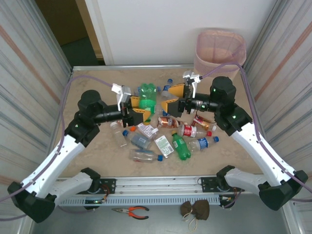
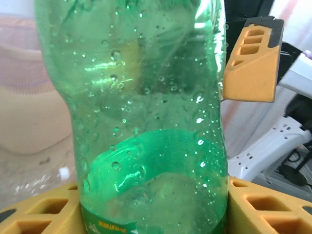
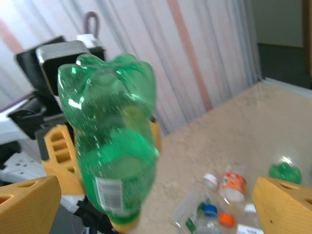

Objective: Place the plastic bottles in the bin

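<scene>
A large green plastic bottle [image 1: 147, 97] is held off the table with its lobed base up, and my left gripper [image 1: 138, 114] is shut on its lower, labelled part. In the left wrist view the bottle [image 2: 146, 122] stands between my yellow fingers [image 2: 29, 214]. My right gripper [image 1: 173, 97] is open just to the right of the bottle, level with it. In the right wrist view the bottle [image 3: 112, 146] sits ahead of my spread fingertips [image 3: 287, 204], not between them. Several more bottles [image 1: 165, 136] lie in a loose pile on the table below. The pale pink bin [image 1: 219, 48] stands at the far right corner.
A green bottle [image 1: 180, 146] and a blue-capped clear one [image 1: 146, 156] lie nearest the front edge. Corrugated walls close in both sides. Pliers [image 1: 130, 211] and a small brown bag [image 1: 195, 209] rest on the ledge in front of the arm bases.
</scene>
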Controlling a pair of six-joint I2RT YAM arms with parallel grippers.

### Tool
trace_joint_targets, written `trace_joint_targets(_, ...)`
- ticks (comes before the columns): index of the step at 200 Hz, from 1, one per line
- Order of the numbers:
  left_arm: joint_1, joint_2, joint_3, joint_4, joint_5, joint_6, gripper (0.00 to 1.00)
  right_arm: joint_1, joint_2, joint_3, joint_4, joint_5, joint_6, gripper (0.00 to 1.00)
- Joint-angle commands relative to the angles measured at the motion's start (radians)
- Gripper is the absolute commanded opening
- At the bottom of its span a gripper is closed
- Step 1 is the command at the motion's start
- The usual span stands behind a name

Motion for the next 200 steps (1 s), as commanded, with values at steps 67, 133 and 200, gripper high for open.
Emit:
trace_joint_targets(67, -0.107, 0.105, 0.125, 0.073, 0.048, 0.092, 0.49, 0.114, 0.012, 0.06, 0.06, -0.043, -0.036, 0.98)
trace_joint_targets(133, -0.108, 0.078, 0.109, 0.071, 0.02, 0.104, 0.5, 0.134, 0.007, 0.065, 0.045, -0.025, -0.042, 0.7)
trace_joint_targets(200, -0.109, 0.072, 0.104, 0.077, 0.022, 0.101, 0.51, 0.145, 0.007, 0.071, 0.049, -0.025, -0.039, 0.5)
